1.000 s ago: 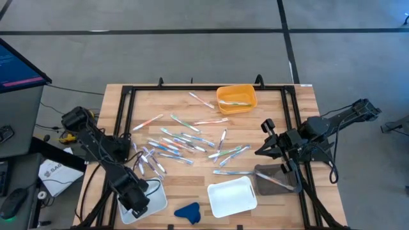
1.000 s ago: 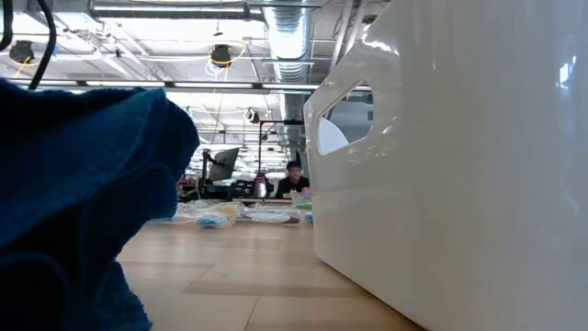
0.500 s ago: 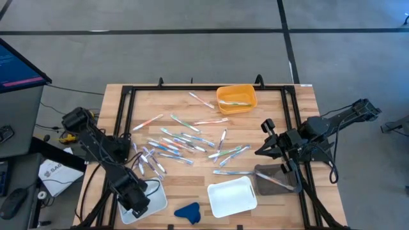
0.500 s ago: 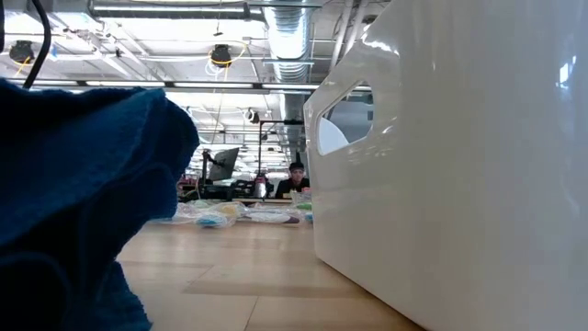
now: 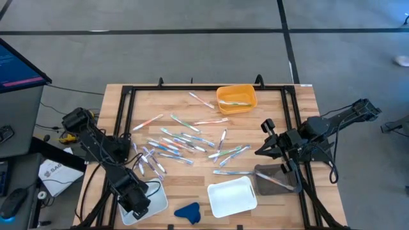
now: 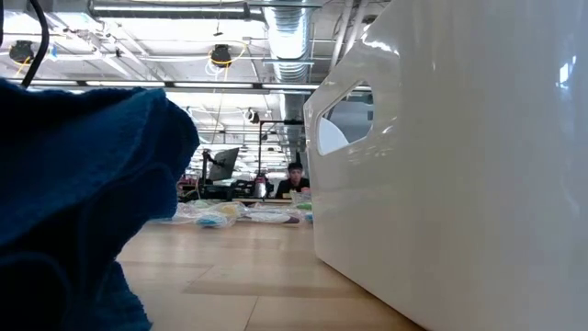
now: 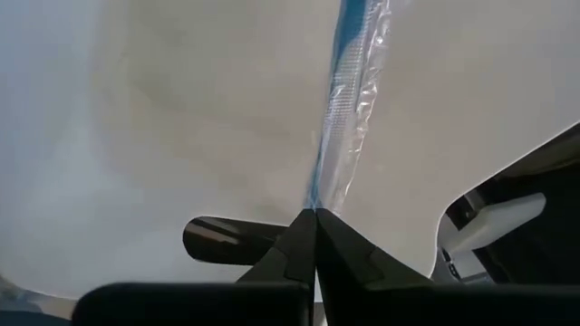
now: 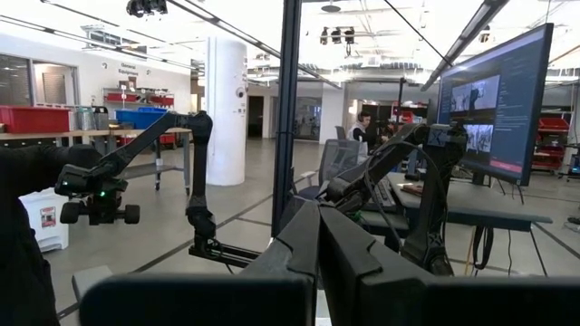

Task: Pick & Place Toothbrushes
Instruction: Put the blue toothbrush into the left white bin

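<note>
Several toothbrushes (image 5: 179, 144) lie scattered on the middle of the wooden table; in the low view they (image 6: 220, 213) show far off. My left gripper (image 5: 134, 199) is at the near left, over a pale tray (image 5: 155, 204), shut on one toothbrush (image 7: 349, 100) with a blue stripe in a clear wrapper. That toothbrush shows only in the left wrist view, against the tray's pale floor (image 7: 163, 136). My right gripper (image 5: 265, 148) hangs raised at the right, shut, with nothing in it (image 8: 317, 213). My left gripper pinches one end of the wrapped toothbrush (image 7: 319, 192) between its two fingertips (image 7: 299, 237). The fingers slant steeply down into the tray. The toothbrush runs on ahead of them, over the tray's floor. I cannot tell whether its far end touches the floor.
An orange bin (image 5: 236, 98) with a toothbrush in it stands at the far middle. A white tray (image 5: 232, 197) and a grey tray (image 5: 276, 179) sit near right. A blue cloth lump (image 5: 187, 211) lies at the near edge. A black frame (image 5: 128, 108) borders the table.
</note>
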